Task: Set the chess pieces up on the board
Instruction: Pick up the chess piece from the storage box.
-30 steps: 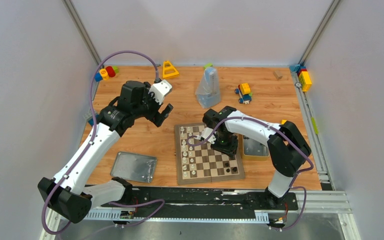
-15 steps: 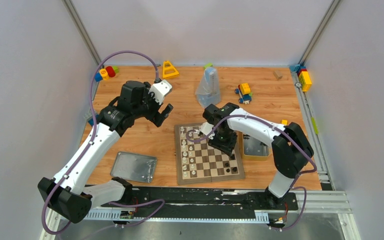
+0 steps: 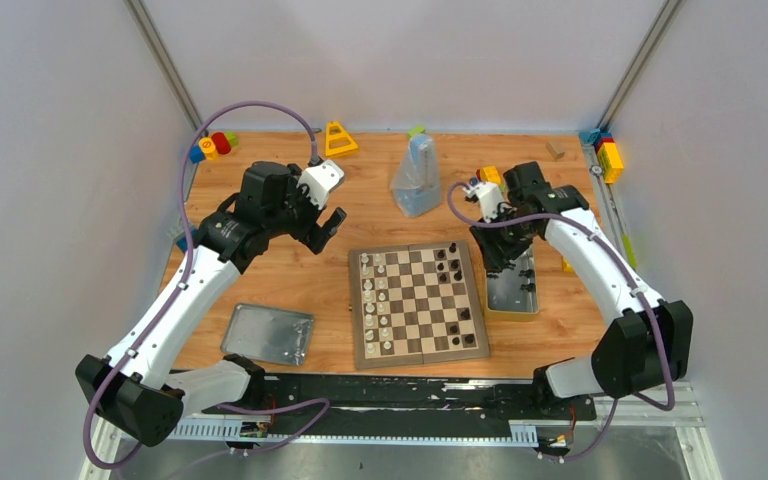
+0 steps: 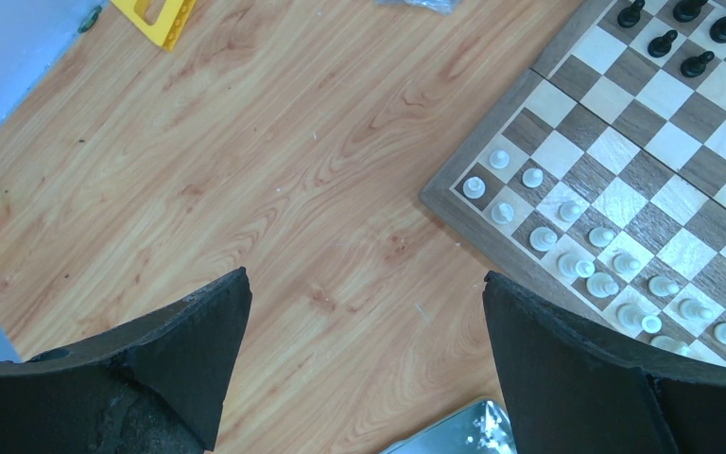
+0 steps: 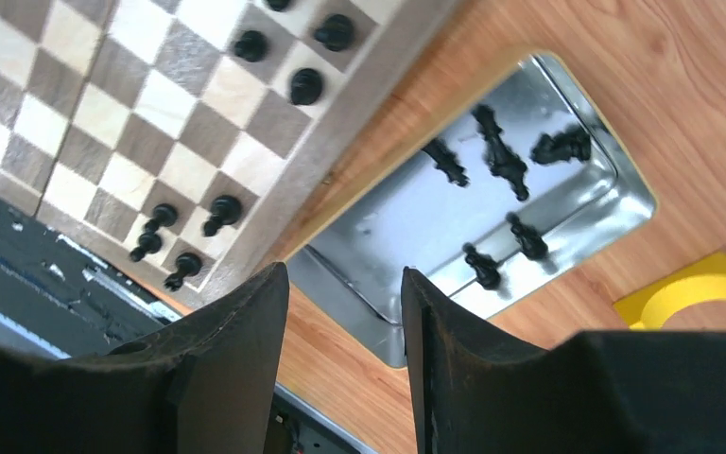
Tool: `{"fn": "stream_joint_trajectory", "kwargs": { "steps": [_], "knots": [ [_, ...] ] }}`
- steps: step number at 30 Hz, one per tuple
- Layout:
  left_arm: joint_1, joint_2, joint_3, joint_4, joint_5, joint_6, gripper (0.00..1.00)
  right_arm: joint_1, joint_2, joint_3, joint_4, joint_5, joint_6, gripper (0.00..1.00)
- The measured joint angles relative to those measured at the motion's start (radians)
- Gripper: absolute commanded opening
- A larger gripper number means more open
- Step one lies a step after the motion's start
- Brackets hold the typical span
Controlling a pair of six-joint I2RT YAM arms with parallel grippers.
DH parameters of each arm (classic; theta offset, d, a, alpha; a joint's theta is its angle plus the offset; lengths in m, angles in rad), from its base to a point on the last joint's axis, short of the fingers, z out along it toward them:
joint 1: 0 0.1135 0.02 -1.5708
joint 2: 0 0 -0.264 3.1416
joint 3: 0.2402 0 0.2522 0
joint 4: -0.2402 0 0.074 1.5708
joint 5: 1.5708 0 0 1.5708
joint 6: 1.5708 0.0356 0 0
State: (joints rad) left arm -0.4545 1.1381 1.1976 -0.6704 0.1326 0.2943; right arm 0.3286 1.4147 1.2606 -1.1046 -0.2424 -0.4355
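Observation:
The board (image 3: 356, 312) lies in the middle of the table, also in the left wrist view (image 4: 454, 203) and the right wrist view (image 5: 336, 156). Cream-white chess pieces (image 3: 371, 300) stand in its two left columns. A few black pieces (image 3: 454, 268) stand on its right side. Several more black pieces (image 5: 496, 151) lie in the silver tin (image 5: 406, 236) right of the board. My right gripper (image 3: 506, 258) hangs open and empty above the tin (image 3: 513, 300), its tips (image 5: 343, 274) over the tin's near corner. My left gripper (image 3: 332, 222) is open and empty above bare table, back left of the board (image 4: 365, 279).
The tin's lid (image 3: 268, 333) lies left of the board. A clear plastic bag (image 3: 416, 178) stands behind the board. Toy blocks lie at the back: a yellow one (image 3: 339, 138), a cluster (image 3: 488, 185), others at the corners (image 3: 213, 145). A yellow block (image 5: 700, 284) lies beside the tin.
My right arm has swung from above the board's right half to the right and back, and now hangs over the tin. The left arm has not moved.

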Motion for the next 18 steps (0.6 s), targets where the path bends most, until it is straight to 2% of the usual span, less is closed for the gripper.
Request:
{"fn": "stream_joint_trajectory", "kwargs": {
  "steps": [7,18],
  "knots": [
    [0.0,0.003,0.0,0.0,0.003,0.0,1.0,-0.168,0.014,-0.134,0.099,0.009,-0.018,0.46],
    [0.0,0.025,0.0,0.0,0.016,0.0,1.0,-0.183,0.142,-0.167,0.194,0.127,-0.179,0.41]
  ]
}}
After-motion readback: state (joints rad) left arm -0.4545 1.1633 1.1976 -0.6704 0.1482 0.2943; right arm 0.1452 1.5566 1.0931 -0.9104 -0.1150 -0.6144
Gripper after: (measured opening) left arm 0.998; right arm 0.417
